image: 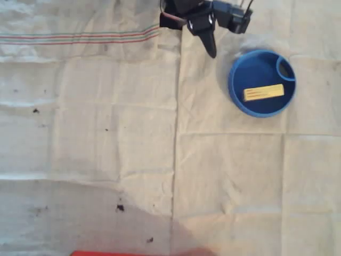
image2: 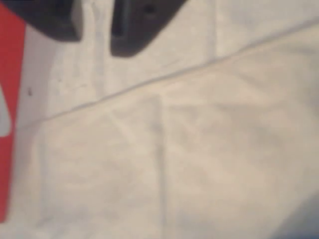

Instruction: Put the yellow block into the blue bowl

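The blue bowl (image: 237, 94) sits on the cloth at the upper right of the overhead view. The yellow block (image: 264, 92) lies flat inside it, clear of the small round compartment (image: 286, 69) at the rim. My gripper (image: 211, 50) hangs at the top edge, pointing down, just left of the bowl and apart from it. In the wrist view the two dark fingers (image2: 139, 25) stand over bare cloth; my gripper (image2: 95, 46) is shut and holds nothing.
A pale creased cloth (image: 106, 133) covers the table, with thin coloured stripes (image: 80, 38) at the upper left. A red edge (image: 138, 253) shows at the bottom of the overhead view. The wrist view has a red strip (image2: 7, 99) along its left side.
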`<state>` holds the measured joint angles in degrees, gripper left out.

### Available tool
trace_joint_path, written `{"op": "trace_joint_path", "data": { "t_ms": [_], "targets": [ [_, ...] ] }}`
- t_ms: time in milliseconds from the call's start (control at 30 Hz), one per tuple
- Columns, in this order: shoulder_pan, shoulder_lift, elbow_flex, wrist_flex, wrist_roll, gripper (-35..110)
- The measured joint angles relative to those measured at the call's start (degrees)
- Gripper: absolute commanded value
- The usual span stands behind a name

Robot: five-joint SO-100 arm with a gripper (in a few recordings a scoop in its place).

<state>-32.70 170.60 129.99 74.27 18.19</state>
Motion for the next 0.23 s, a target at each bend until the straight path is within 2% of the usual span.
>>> {"op": "trace_joint_path", "data": {
  "t_ms": [233],
  "targets": [
    [-0.2, 8.0, 10.1, -3.6, -2.1, 0]
  ]
}}
